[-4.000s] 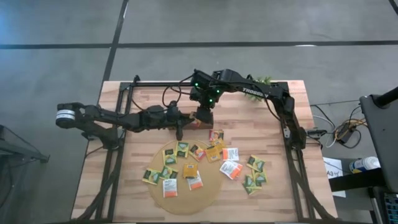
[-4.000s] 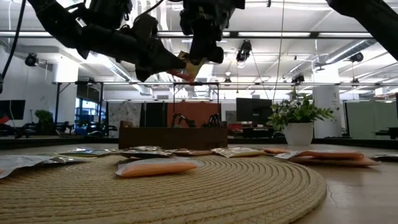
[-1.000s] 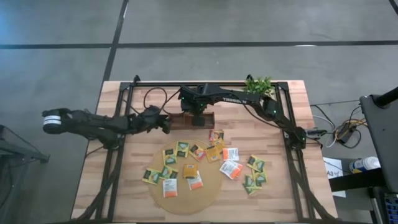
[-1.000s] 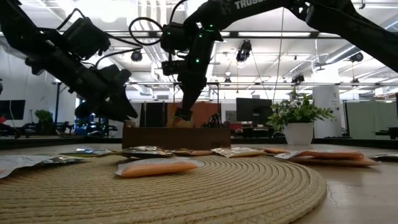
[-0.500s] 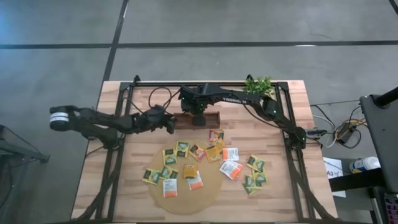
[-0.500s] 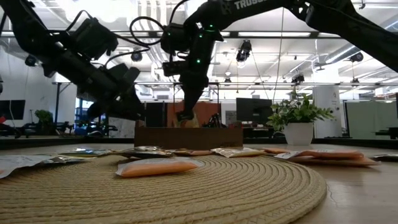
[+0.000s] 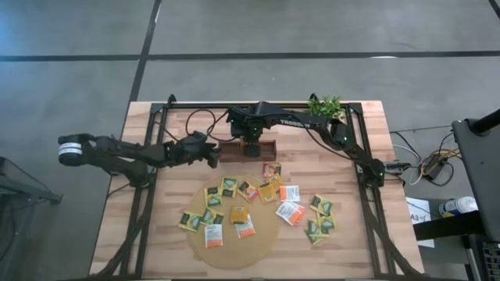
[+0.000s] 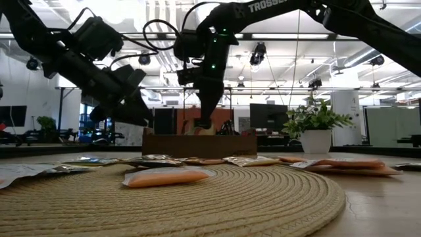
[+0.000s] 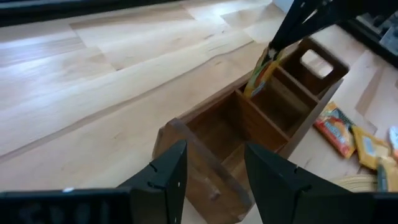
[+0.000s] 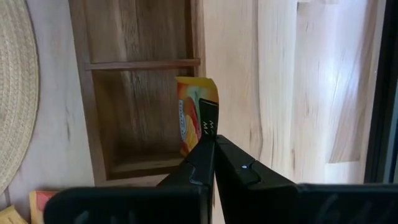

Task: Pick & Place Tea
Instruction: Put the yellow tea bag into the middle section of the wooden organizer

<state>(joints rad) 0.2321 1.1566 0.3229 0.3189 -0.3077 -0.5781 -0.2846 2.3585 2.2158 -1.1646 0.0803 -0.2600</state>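
A dark brown three-compartment tray (image 7: 272,148) lies near the table's far edge. My right gripper (image 10: 209,138) is above it, pointing down and shut on an orange and yellow tea sachet (image 10: 193,106). The sachet hangs into what looks like the middle compartment (image 9: 267,106). My left gripper (image 9: 214,168) stands open close above the tray's left end, nothing between its fingers. Several more tea sachets (image 7: 234,211) lie flat on the round tan mat (image 7: 234,256) and on the wood to its right (image 7: 319,218). My right gripper pinches the sachet's upper edge (image 10: 189,134) between its two fingers, coming from above and pointing steeply down. The sachet hangs upright below the fingers. Its lower end is inside the tray, behind the tray wall in the low view (image 8: 205,125).
A small green plant in a white pot (image 7: 326,105) stands at the far right, beyond the tray's right end. The black frame rails (image 7: 156,179) run along both table sides. Bare wood lies left of the mat and between the mat and the tray.
The tray has slid a little toward the table's right edge, with my left gripper beside its left end going the same way. My right gripper has shifted slightly right with the sachet, still shut on it inside the tray.
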